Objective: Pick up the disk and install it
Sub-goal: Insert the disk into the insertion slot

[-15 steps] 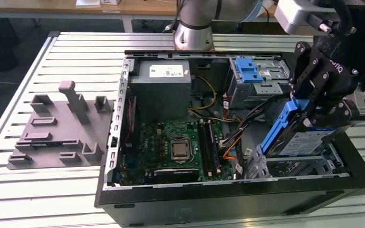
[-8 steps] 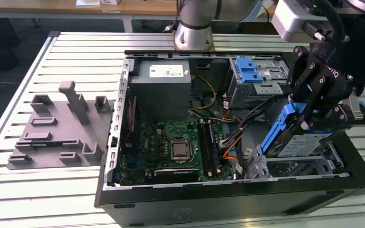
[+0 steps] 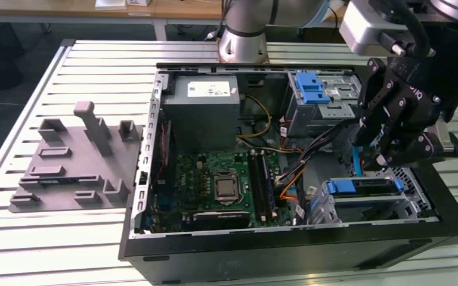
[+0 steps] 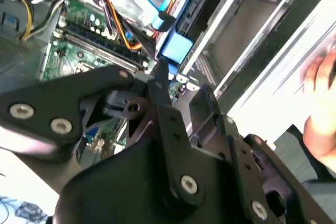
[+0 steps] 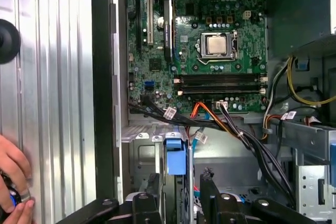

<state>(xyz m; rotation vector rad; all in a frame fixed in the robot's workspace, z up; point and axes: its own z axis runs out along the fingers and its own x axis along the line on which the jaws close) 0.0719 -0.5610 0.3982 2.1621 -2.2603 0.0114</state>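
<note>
A: Counting up, what sits on the table (image 3: 38, 71)?
B: One open computer case (image 3: 293, 250), one grey holder (image 3: 70, 161) beside it, and one disk (image 3: 368, 187) in the bay at the case's corner, just below the gripper (image 3: 388, 159).
A: Any labels?
B: One white sticker (image 3: 210, 89) on the power box (image 3: 205, 113).
A: And the arm?
B: It tilts down over that bay, jaws spread, pinching nothing. One hand (image 5: 13, 179) lies on the table beside the case.

Black pincer (image 4: 181, 90), silver screws (image 4: 189, 183), silver-grey arm (image 3: 243, 36)
</note>
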